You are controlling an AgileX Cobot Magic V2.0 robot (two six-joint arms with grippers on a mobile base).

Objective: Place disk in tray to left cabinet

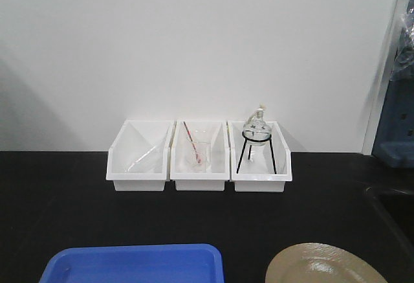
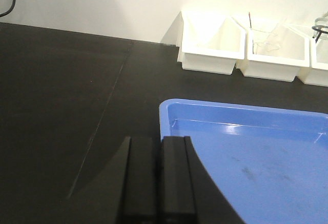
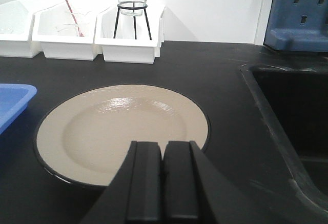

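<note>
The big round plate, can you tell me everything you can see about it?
The disk is a wide, shallow round plate, shiny tan with a thin black rim, and it looks like glazed ceramic. It is empty and lies flat, right way up, on the black counter. It sits just right of the blue tray, with a gap between them. The right gripper, closed, covers part of its near edge in the wrist view; whether it touches cannot be told.

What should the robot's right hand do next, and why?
Probably open the right gripper and ease it down to the near rim of the disk. The gripper is shut and holds nothing, and the disk lies flat on the black table, beside the blue tray, not in it.
</note>
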